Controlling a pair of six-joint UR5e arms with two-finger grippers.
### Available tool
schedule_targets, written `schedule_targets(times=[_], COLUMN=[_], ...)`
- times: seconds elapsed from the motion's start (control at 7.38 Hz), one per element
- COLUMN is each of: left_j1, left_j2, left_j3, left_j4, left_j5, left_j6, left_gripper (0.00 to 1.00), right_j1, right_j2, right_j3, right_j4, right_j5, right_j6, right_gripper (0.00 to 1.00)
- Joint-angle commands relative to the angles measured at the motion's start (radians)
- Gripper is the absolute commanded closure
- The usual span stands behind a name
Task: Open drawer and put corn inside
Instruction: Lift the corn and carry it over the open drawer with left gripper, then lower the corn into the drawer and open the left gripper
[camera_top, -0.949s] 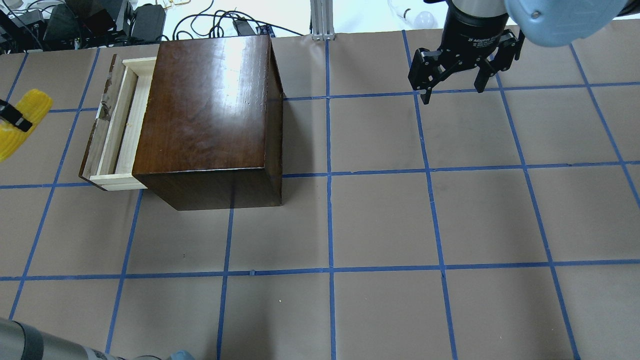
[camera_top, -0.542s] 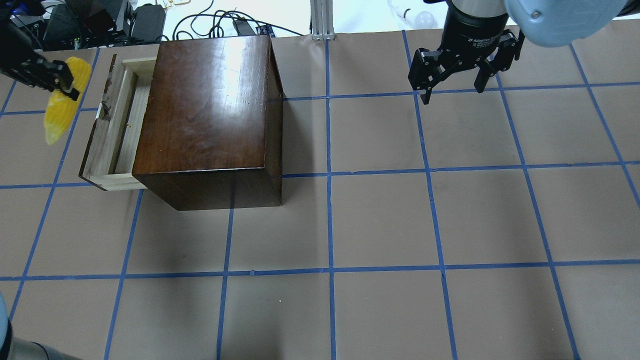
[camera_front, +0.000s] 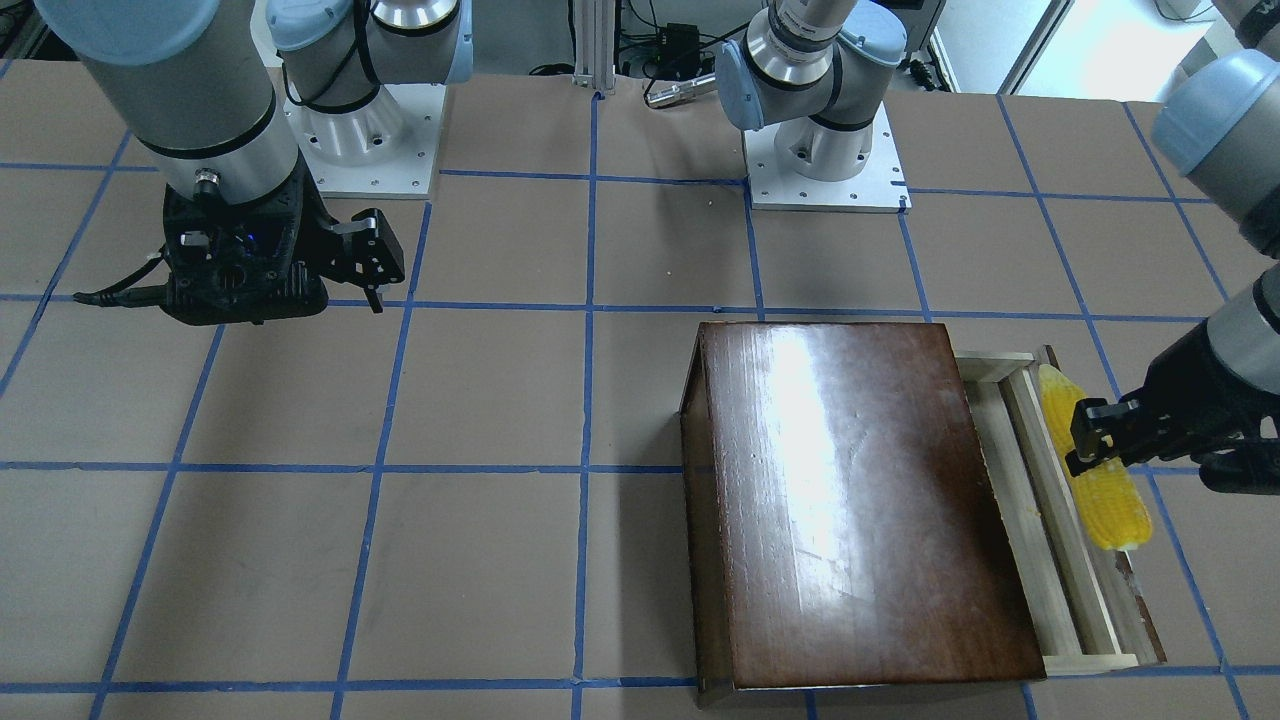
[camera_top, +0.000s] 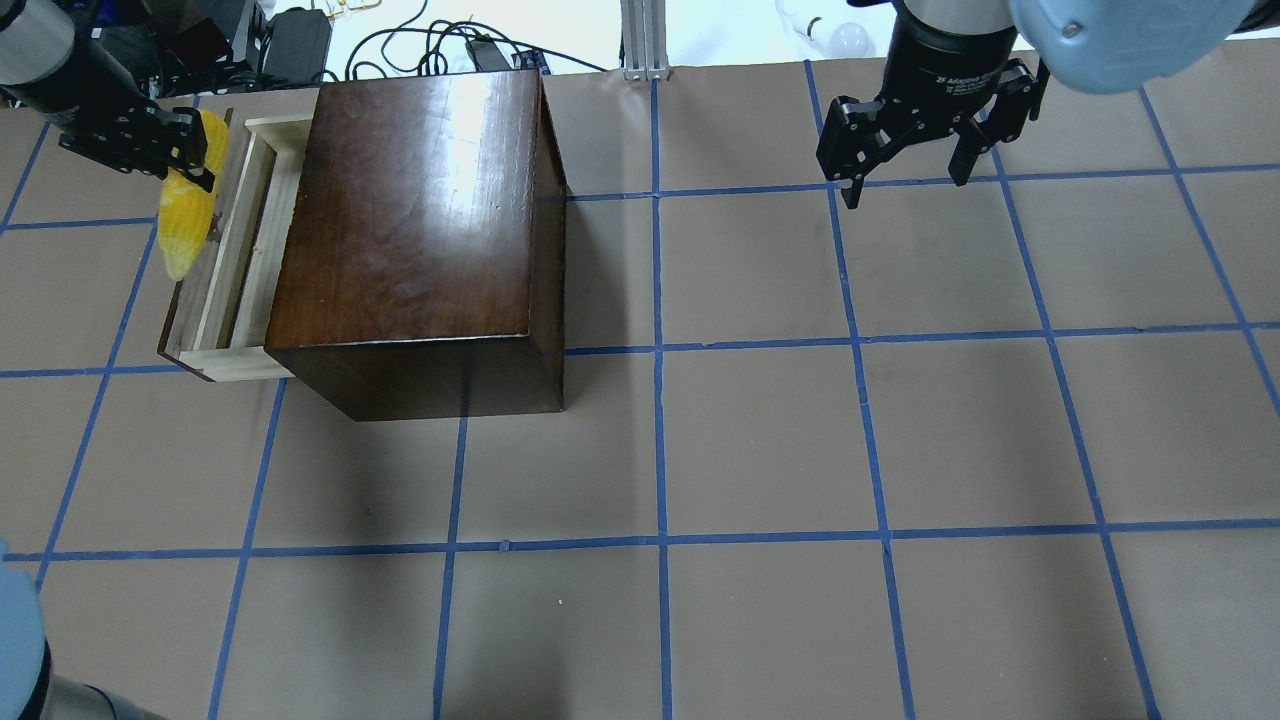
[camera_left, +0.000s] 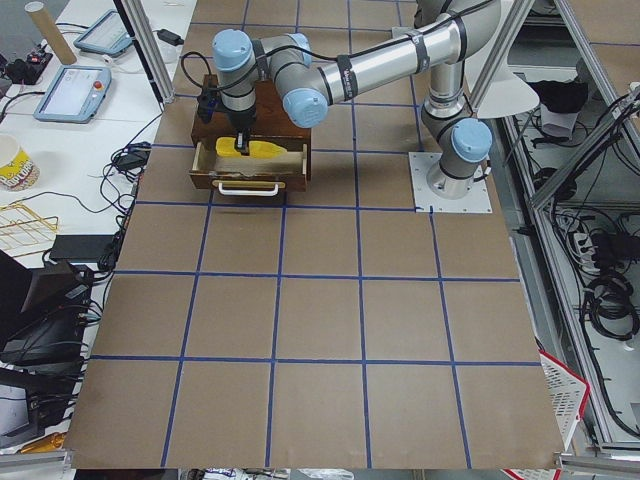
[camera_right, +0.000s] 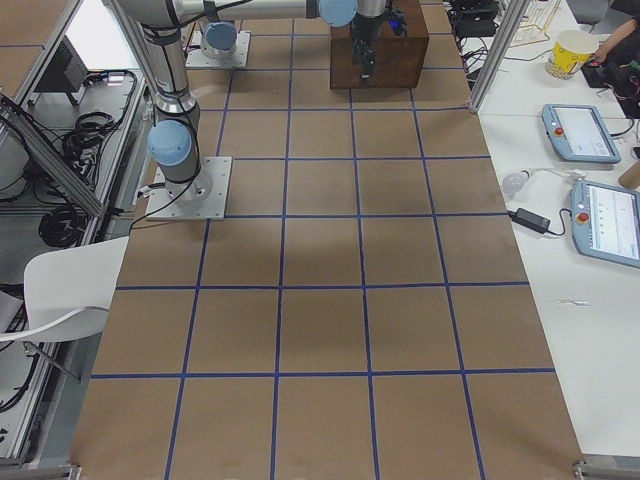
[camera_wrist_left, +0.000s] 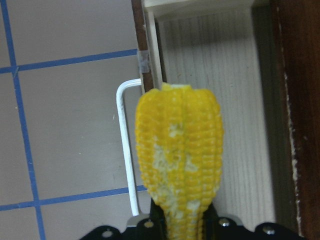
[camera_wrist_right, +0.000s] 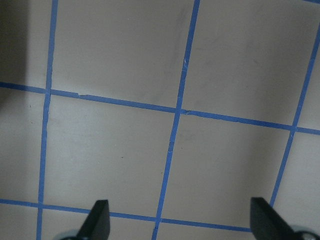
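The drawer is pulled out of the dark-brown wooden box; it also shows in the front view and in the left wrist view. My left gripper is shut on the yellow corn and holds it above the drawer's front edge. The corn shows in the front view, the left view and the left wrist view. My right gripper is open and empty, far to the right above the table; its fingertips show in the right wrist view.
The drawer has a white wire handle on its dark front panel. The table is brown paper with blue tape grid lines. Cables and electronics lie beyond the far edge. Both arm bases stand on the robot's side.
My left gripper has carried the corn to the right, from the table's left edge to above the drawer's front edge. The right arm has not moved.
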Motion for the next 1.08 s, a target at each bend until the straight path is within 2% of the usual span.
schedule_targets(times=[0.0, 0.68, 0.81, 0.95], left_j1=[-0.015, -0.006, -0.006, -0.004], left_j2=[-0.004, -0.027, -0.027, -0.021], left_j3=[-0.024, -0.037, -0.037, -0.035], left_j4=[0.015, 0.015, 0.015, 0.013], left_j5=[0.001, 0.003, 0.004, 0.006], left_j6=[0.013, 0.032, 0.032, 0.032], left_gripper=[1.00, 1.00, 0.58, 0.22], right_j1=[0.000, 0.000, 0.000, 0.000], right_j2=[0.000, 0.000, 0.000, 0.000], right_j3=[0.000, 0.000, 0.000, 0.000], right_j4=[0.000, 0.001, 0.000, 0.001], right_j5=[0.000, 0.000, 0.000, 0.000], right_j6=[0.000, 0.000, 0.000, 0.000], right_gripper=[0.00, 0.00, 0.00, 0.00])
